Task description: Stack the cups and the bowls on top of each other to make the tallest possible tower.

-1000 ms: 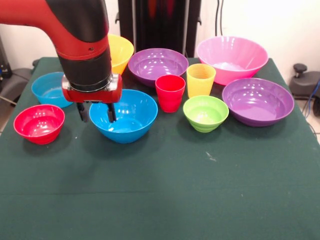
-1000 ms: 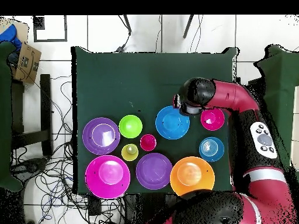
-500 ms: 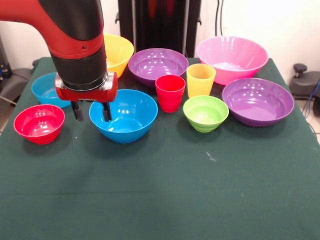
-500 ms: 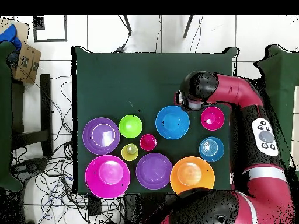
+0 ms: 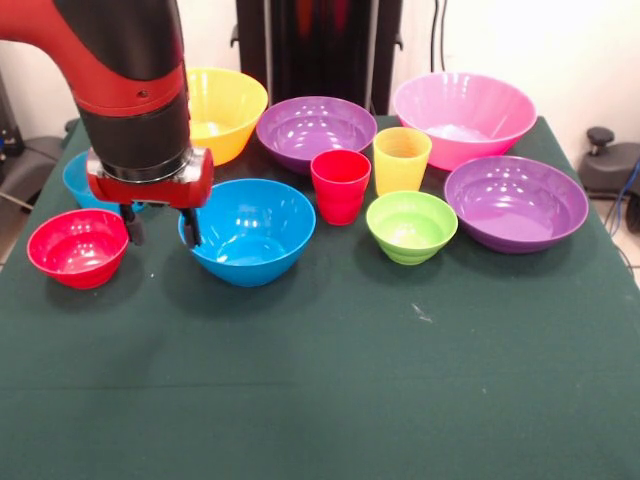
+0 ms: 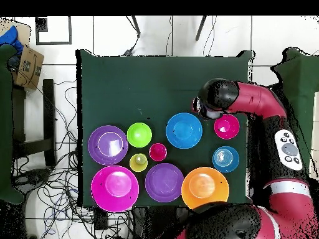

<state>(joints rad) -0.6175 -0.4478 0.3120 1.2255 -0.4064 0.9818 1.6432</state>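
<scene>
Pincer (image 5: 160, 226) hung spread, empty, between small glossy red plastic bowl (image 5: 78, 246) and medium blue plastic bowl (image 5: 247, 230). Bowls judged light, stiff, slippery; rim pinch likely best.

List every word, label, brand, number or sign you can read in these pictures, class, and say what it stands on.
None can be read.
The bowls, the red cup and the yellow cup carry no print.
The arm bears small round marks in the overhead view, too small to tell whether they hold text.
The cardboard box beside the table shows no legible label.
</scene>
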